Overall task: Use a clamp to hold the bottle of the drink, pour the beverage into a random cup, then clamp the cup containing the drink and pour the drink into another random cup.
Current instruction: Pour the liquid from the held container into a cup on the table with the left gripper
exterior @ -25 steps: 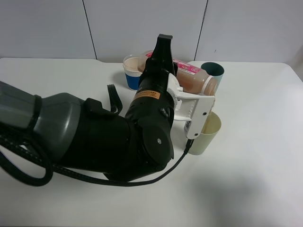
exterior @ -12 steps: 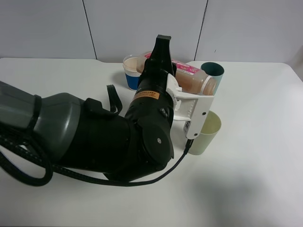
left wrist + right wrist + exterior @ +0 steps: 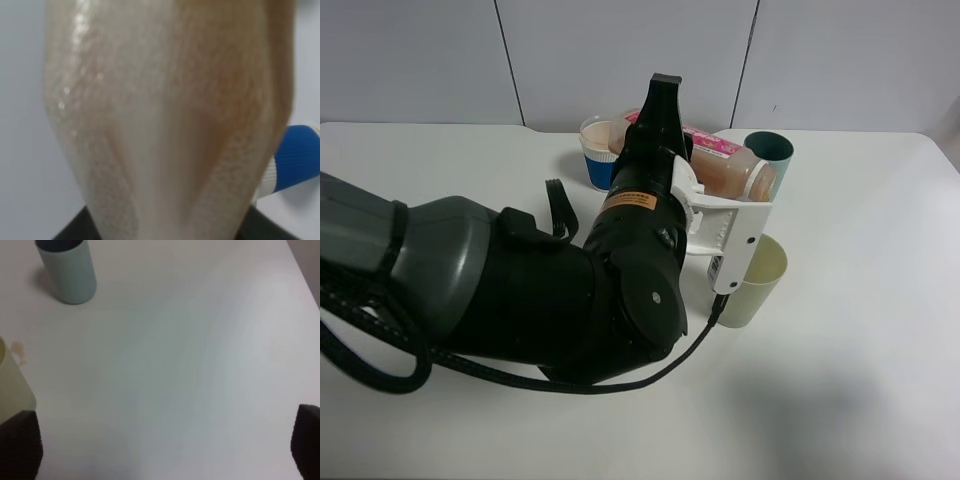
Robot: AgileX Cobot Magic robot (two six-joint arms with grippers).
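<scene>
Bottle (image 3: 725, 165) on its side, clamped in the left gripper (image 3: 670, 135), as I see it from the high camera: the black jaws are closed on its body and its wide neck points toward the right of that view. Brown drink (image 3: 720, 178) lies along the lower side of the tipped bottle. In the left wrist view the bottle (image 3: 165, 120) fills nearly the whole picture, the drink (image 3: 230, 100) showing through its clear wall. The neck hangs above the white table (image 3: 860, 330), in line with the teal cup (image 3: 775, 148) behind it and the yellow-green cup (image 3: 755, 285) in front. I cannot tell whether the yellow-green cup holds any liquid. A blue-banded white cup (image 3: 598, 155) stands on the far side of the left arm (image 3: 520, 290), and its blue band (image 3: 295, 165) shows beside the bottle in the left wrist view. The right gripper (image 3: 162, 450) hangs over bare table with its dark fingertips (image 3: 17, 445) wide apart and nothing between them. Its camera shows the teal cup (image 3: 67, 270) upright, the yellow-green cup (image 3: 12, 387) at the frame edge, and a small brownish spot (image 3: 17, 347) on the table beside it.
</scene>
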